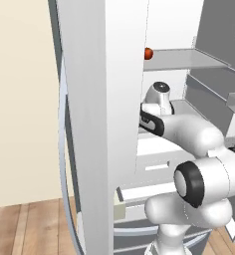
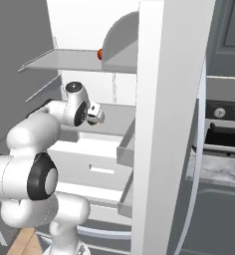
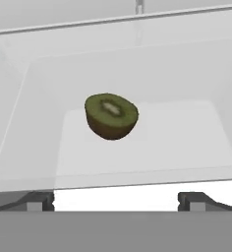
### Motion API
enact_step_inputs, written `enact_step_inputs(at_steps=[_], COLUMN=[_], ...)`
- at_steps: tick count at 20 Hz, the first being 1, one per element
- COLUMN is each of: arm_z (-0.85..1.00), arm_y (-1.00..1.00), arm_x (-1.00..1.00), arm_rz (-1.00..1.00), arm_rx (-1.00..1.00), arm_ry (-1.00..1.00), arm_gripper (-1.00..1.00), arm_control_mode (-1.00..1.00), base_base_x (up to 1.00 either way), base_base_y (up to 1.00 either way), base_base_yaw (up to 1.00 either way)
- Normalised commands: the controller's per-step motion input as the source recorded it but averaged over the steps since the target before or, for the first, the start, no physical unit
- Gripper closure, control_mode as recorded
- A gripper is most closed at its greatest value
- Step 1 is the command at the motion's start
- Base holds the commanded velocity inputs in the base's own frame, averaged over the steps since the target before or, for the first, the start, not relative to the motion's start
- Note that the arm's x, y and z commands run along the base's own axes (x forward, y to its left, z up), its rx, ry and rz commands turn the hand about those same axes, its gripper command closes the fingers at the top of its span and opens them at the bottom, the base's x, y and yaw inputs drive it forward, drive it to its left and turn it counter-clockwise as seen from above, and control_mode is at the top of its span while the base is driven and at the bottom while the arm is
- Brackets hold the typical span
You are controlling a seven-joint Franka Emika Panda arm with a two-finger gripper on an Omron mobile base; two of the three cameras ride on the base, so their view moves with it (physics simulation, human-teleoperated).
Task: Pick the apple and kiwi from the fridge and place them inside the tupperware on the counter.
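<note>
The kiwi (image 3: 111,116) — a cut half, green face up — lies on a pale fridge shelf (image 3: 137,142), straight ahead of the end effector (image 3: 115,201) and a little way off. The two dark fingertips (image 3: 37,201) stand wide apart with nothing between them. Higher up, the apple (image 1: 148,53) sits back from the front edge of an upper shelf (image 1: 189,60) — in the right base view it is mostly hidden behind a pale curved part, so its exact seat is hard to judge. The arm (image 2: 64,112) reaches into the open fridge (image 1: 97,124) at the lower shelf level. The step in hand looks like the approach to the kiwi. Next, the end effector should probably advance until the fingers straddle the fruit, then close.
</note>
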Motion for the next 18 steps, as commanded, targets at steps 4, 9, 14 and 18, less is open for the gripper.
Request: enact_step_inputs(at_steps=[4, 9, 14, 18], arm_z=[-0.18, -0.16, -0.23, -0.23], arm_y=[0.01, 0.03, 0.07, 0.08], arm_x=[0.36, 0.35, 0.25, 0.25], arm_rz=[0.00, 0.00, 0.00, 0.00], arm_rx=[0.00, 0.00, 0.00, 0.00], arm_ry=[0.02, 0.00, 0.00, 0.00], arm_gripper=[-1.00, -1.00, -1.00, -1.00], arm_control_mode=[-1.00, -1.00, -1.00, -1.00], base_base_x=[0.00, 0.00, 0.00, 0.00], base_base_y=[0.00, 0.00, 0.00, 0.00], base_base_yaw=[0.00, 0.00, 0.00, 0.00])
